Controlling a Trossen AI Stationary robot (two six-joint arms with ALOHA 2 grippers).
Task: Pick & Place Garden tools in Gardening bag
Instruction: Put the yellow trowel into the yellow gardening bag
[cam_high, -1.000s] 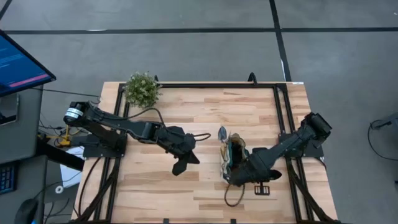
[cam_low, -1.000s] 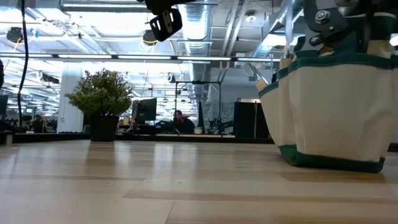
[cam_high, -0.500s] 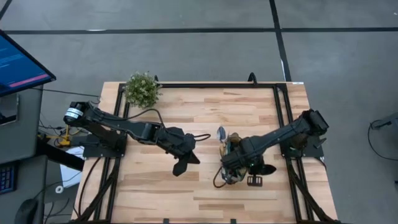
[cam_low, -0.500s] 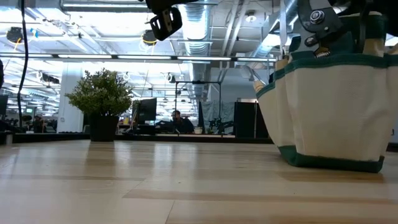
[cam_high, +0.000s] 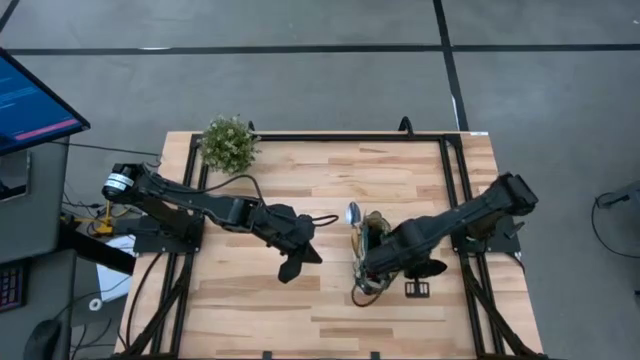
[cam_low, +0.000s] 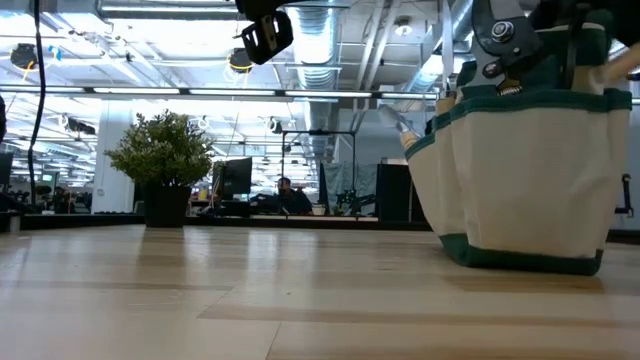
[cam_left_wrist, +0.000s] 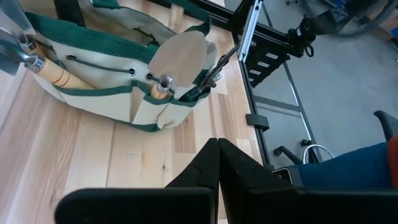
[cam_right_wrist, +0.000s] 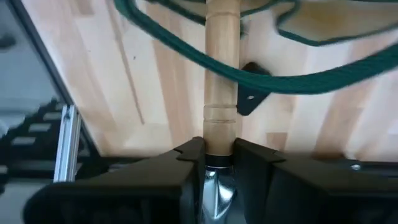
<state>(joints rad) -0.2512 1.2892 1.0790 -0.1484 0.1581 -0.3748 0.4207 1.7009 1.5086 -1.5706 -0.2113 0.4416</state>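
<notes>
The gardening bag (cam_high: 368, 255), beige canvas with green trim, stands upright on its base on the wooden table, right of centre; it also shows in the low view (cam_low: 525, 170). Its outer pockets hold a silver trowel (cam_left_wrist: 179, 55) and another wooden-handled tool (cam_left_wrist: 55, 73). My right gripper (cam_high: 384, 264) hangs over the bag, shut on a wooden-handled garden tool (cam_right_wrist: 222, 74). My left gripper (cam_high: 296, 262) hovers shut and empty above the table's middle, left of the bag; its closed fingers (cam_left_wrist: 217, 163) point toward the bag. My right gripper pinches the tool between its two fingers where the wooden handle meets its metal neck (cam_right_wrist: 219, 138). The fingers come from above, pointing steeply down, and lie along the tool. The handle sticks out past the fingertips, down among the bag's green straps (cam_right_wrist: 292, 81); its lower end is out of frame.
A bushy green potted plant (cam_high: 228, 143) stands at the table's far left corner. A small dark part of my right gripper shows just right of the bag. Black frame rails (cam_high: 462, 190) run along the table's edges. Bare wood lies near and left of the bag.
My right gripper has carried the tool toward the table's left and a little up, from beside the bag's right side to over the bag. My right gripper's loose cable loop on the near side has drawn in closer to the bag.
</notes>
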